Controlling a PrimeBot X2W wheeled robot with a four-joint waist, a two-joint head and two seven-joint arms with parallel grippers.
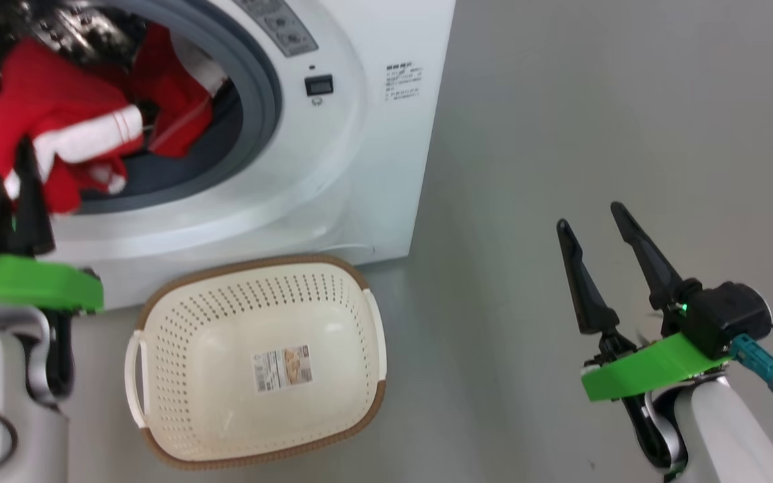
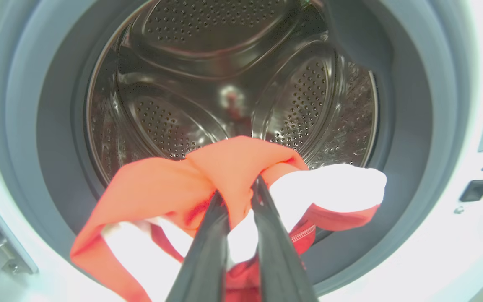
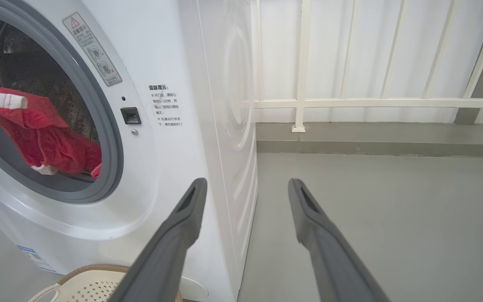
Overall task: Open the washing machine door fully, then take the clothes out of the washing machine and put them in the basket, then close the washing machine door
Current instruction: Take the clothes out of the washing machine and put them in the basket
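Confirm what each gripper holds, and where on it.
Left gripper pinches the clothes at a bunched red fold; right gripper is open, holding nothing.

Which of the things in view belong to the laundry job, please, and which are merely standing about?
Job: washing machine; clothes, pinched at its mouth by the fingers of the left gripper; basket, empty on the floor; right gripper, open and idle.
Standing about: white railing; warning label.

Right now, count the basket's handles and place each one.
2. The basket has a left handle at its left end and a right handle at its right end; none looks hidden.
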